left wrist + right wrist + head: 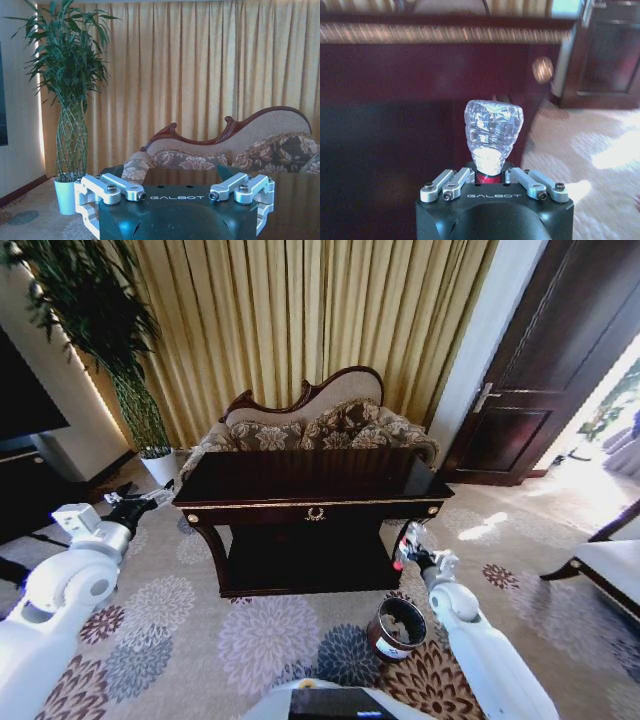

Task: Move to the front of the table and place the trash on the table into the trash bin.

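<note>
Right gripper (408, 546) clamped on the clear bottle (493, 129), seemingly just short of the trash bin (396, 628) for dropping; left gripper (133, 506) spread, idle beside the table (312, 492).

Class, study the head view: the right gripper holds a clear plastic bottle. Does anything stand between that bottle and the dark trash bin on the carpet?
Nothing visible does. The right gripper holds the bottle beside the table, above open carpet before the trash bin.

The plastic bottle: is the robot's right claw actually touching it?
Touching. In the right wrist view the right gripper is closed around the plastic bottle, its clear end poking out from between the fingers.
</note>
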Robot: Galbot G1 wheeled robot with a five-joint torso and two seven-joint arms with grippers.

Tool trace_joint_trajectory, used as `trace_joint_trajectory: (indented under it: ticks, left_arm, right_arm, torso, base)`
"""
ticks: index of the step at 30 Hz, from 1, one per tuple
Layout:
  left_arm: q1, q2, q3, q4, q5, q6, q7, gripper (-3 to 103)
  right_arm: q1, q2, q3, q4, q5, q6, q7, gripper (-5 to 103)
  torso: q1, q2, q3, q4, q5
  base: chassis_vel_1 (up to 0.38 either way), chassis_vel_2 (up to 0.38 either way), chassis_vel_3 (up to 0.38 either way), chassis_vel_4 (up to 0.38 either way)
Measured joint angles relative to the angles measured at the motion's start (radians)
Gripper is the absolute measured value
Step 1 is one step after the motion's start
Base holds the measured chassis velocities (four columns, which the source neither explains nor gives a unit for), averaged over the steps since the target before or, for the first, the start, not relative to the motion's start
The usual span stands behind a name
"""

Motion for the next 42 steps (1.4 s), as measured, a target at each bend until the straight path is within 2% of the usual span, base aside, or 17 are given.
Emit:
trace_joint_trajectory:
  ticks: [7, 13, 17, 26, 27, 29, 32, 34, 35, 38, 39, 41, 42]
  left_arm:
    - [0.012, -0.009, -0.002, 0.016, 0.019, -0.014, 0.014, 100]
    - [0.019, -0.003, -0.005, 0.017, 0.023, -0.019, 0.019, 100]
    - [0.019, 0.004, -0.005, 0.017, 0.023, -0.022, 0.022, 100]
    - [0.021, 0.012, -0.003, 0.008, 0.022, -0.022, 0.022, 100]
    - [0.021, 0.014, -0.003, 0.005, 0.021, -0.023, 0.023, 100]
    - [0.022, 0.015, -0.003, -0.002, 0.017, -0.023, 0.026, 100]
    - [0.022, 0.015, -0.003, -0.009, 0.015, -0.023, 0.030, 100]
    - [0.025, 0.012, -0.002, -0.014, 0.015, -0.023, 0.030, 100]
    - [0.025, 0.012, -0.002, -0.014, 0.015, -0.023, 0.030, 100]
    - [0.031, 0.009, -0.004, -0.017, 0.016, -0.023, 0.034, 100]
    - [0.031, 0.009, -0.004, -0.017, 0.016, -0.023, 0.034, 100]
    - [0.032, 0.008, -0.006, -0.017, 0.016, -0.023, 0.034, 100]
    - [0.032, 0.008, -0.006, -0.017, 0.016, -0.023, 0.034, 100]
  right_arm:
    - [0.022, 0.056, 0.001, -0.159, -0.093, 0.036, 0.009, 21]
    - [0.055, 0.099, -0.002, -0.258, -0.129, 0.070, 0.035, 21]
    - [0.077, 0.115, -0.003, -0.296, -0.138, 0.106, 0.043, 21]
    - [0.061, 0.120, 0.008, -0.281, -0.155, 0.119, 0.050, 24]
    - [0.055, 0.120, 0.014, -0.275, -0.164, 0.123, 0.050, 34]
    - [0.051, 0.118, 0.021, -0.270, -0.169, 0.137, 0.051, 45]
    - [0.050, 0.115, 0.026, -0.269, -0.178, 0.154, 0.051, 51]
    - [0.050, 0.113, 0.028, -0.269, -0.186, 0.160, 0.052, 61]
    - [0.050, 0.113, 0.028, -0.269, -0.186, 0.160, 0.052, 61]
    - [0.050, 0.111, 0.029, -0.260, -0.191, 0.161, 0.054, 78]
    - [0.050, 0.111, 0.029, -0.260, -0.191, 0.161, 0.054, 78]
    - [0.049, 0.110, 0.029, -0.256, -0.198, 0.161, 0.055, 88]
    - [0.049, 0.110, 0.029, -0.256, -0.198, 0.161, 0.055, 88]
  torso:
    - [0.000, 0.000, 0.000, 0.0001, 0.0001]
    - [0.000, 0.000, 0.000, 0.0001, 0.0000]
    - [0.000, 0.000, 0.000, 0.0003, 0.0001]
    - [0.000, 0.000, 0.000, 0.0000, 0.0000]
    - [0.000, 0.000, 0.000, 0.0000, 0.0000]
    - [0.000, 0.000, 0.000, 0.0000, 0.0000]
    - [0.000, 0.000, 0.000, 0.0000, 0.0000]
    - [0.000, 0.000, 0.000, 0.0000, 0.0000]
    - [0.000, 0.000, 0.000, 0.0000, 0.0000]
    - [0.000, 0.000, 0.000, 0.0003, 0.0000]
    - [0.000, 0.000, 0.000, 0.0003, 0.0000]
    - [0.000, 0.000, 0.000, 0.0001, 0.0001]
    - [0.000, 0.000, 0.000, 0.0001, 0.0001]
  base:
    - [0.000, 0.000, 0.000, 0.000]
    - [0.000, 0.000, 0.000, 0.000]
    - [0.000, 0.000, 0.000, 0.000]
    - [0.000, 0.000, 0.000, 0.000]
    - [0.000, 0.000, 0.000, 0.000]
    - [0.000, 0.000, 0.000, 0.000]
    - [0.000, 0.000, 0.000, 0.000]
    - [0.000, 0.000, 0.000, 0.000]
    - [0.000, 0.000, 0.000, 0.000]
    - [0.000, 0.000, 0.000, 0.000]
    - [0.000, 0.000, 0.000, 0.000]
    - [0.000, 0.000, 0.000, 0.000]
    - [0.000, 0.000, 0.000, 0.000]
